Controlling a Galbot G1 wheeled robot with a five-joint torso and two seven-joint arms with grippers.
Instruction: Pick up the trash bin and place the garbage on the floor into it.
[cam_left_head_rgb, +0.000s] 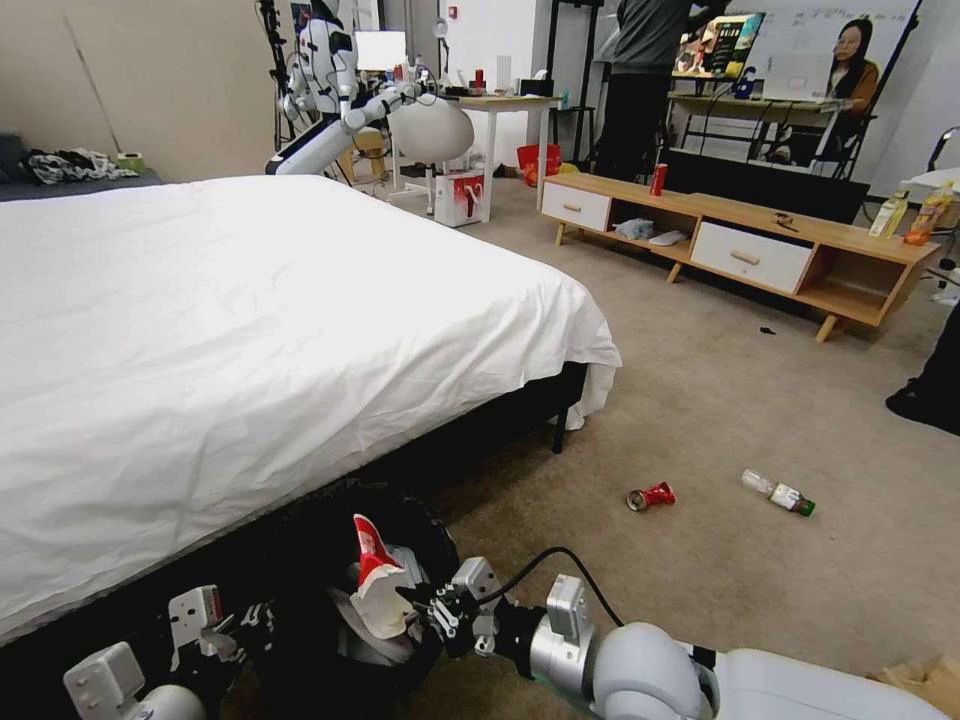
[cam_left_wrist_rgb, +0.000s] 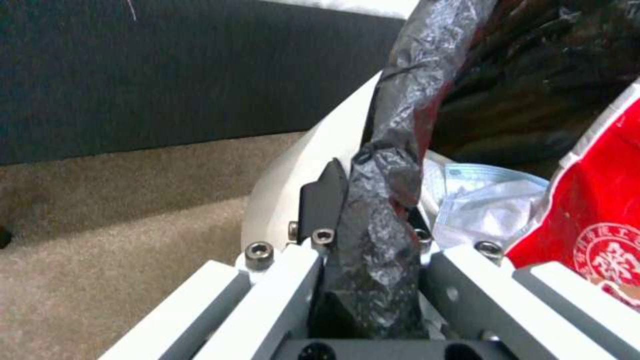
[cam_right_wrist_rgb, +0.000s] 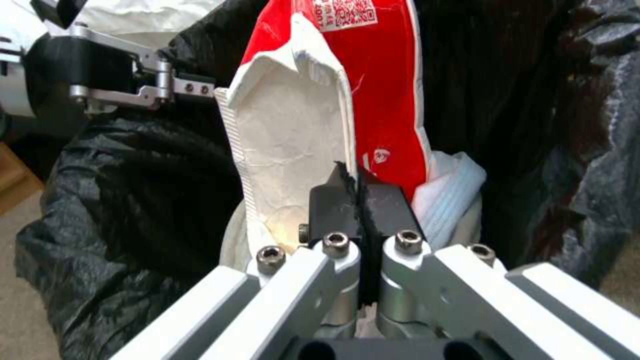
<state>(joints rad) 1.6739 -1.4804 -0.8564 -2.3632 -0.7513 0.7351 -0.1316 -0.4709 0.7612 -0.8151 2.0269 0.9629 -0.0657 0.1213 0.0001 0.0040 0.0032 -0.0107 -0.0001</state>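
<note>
My left end effector (cam_left_wrist_rgb: 363, 220) pinches the trash bin's (cam_left_head_rgb: 300, 610) bag-lined rim, beside the bed (cam_left_head_rgb: 250, 330). My right end effector (cam_right_wrist_rgb: 360, 197), pads pressed together, sits at the red-and-white packet (cam_right_wrist_rgb: 373, 75) in the bin; its QR code is unreadable. Farther out, a crushed red can (cam_left_head_rgb: 651, 496) and a green-capped bottle (cam_left_head_rgb: 779, 493) lie on the carpet.

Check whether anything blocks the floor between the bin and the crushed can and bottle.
Nothing visible does. Bare carpet lies between the trash bin, held by the left gripper, and the crushed red can and small bottle to its right.
</note>
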